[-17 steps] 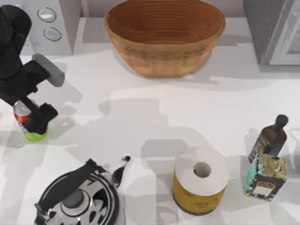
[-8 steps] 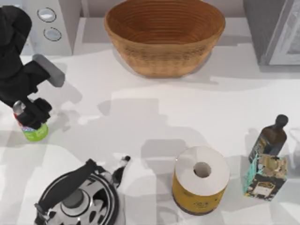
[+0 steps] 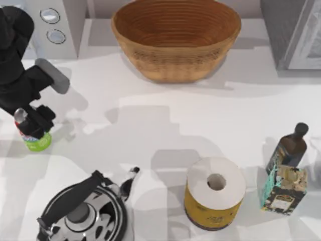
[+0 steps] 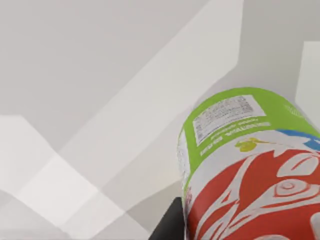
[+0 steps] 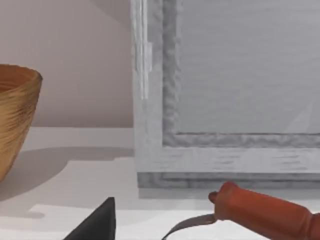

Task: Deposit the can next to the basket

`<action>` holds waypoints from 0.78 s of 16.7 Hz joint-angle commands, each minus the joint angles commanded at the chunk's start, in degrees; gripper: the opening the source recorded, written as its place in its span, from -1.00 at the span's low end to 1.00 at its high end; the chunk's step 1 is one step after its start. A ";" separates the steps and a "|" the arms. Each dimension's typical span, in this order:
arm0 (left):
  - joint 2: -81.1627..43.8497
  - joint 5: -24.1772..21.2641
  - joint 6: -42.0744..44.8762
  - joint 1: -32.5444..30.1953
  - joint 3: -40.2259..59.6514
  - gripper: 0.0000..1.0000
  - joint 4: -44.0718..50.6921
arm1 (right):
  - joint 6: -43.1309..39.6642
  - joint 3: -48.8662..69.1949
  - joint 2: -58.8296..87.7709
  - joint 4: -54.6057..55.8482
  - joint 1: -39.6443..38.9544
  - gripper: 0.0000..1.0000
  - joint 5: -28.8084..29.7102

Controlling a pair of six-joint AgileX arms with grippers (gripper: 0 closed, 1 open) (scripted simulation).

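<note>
The can, red above a green band, stands upright at the far left of the table. My left gripper comes down over it from above and is shut on its upper part, leaving the silver top partly visible. In the left wrist view the can looms large, with one dark finger pressed against its side. The basket, wide and woven, sits at the back centre, far from the can; its wall also appears in the right wrist view. A dark part of my parked right gripper shows near a grey framed panel.
A black-and-white kettle stands at the front left, close below the can. A yellow-wrapped paper roll, a dark bottle and a patterned carton occupy the front right. A dialled appliance stands at the back left. A red-handled tool lies near my right gripper.
My left gripper has shifted slightly left and its fingers have closed in on the can. The can stays in nearly the same spot.
</note>
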State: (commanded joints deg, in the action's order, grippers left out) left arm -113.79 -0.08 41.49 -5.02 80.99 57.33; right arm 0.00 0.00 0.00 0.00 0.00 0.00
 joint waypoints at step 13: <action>-0.15 -2.21 -10.37 -5.41 12.06 -1.00 4.34 | 0.00 0.00 0.00 0.00 0.00 1.00 0.00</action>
State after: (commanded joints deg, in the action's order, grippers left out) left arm -113.94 -2.30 31.12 -10.43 93.05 61.67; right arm 0.00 0.00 0.00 0.00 0.00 0.00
